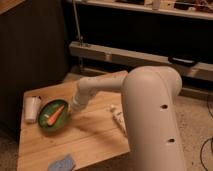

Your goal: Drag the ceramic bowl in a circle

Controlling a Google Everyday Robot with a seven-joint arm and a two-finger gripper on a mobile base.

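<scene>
The ceramic bowl [50, 121] is a shallow green dish with a darker rim, sitting on the left part of the wooden table [90, 137]. An orange carrot-like piece [55, 114] lies inside it. My gripper [73, 108] comes down from the big white arm [145, 110] and rests on the bowl's right rim, shut on it. The arm's wrist hides the contact point itself.
A white cup [31, 108] stands just left of the bowl, almost touching it. A blue sponge [62, 163] lies at the table's front edge. A small white object [118, 120] lies on the table beside the arm. Dark shelving runs behind the table.
</scene>
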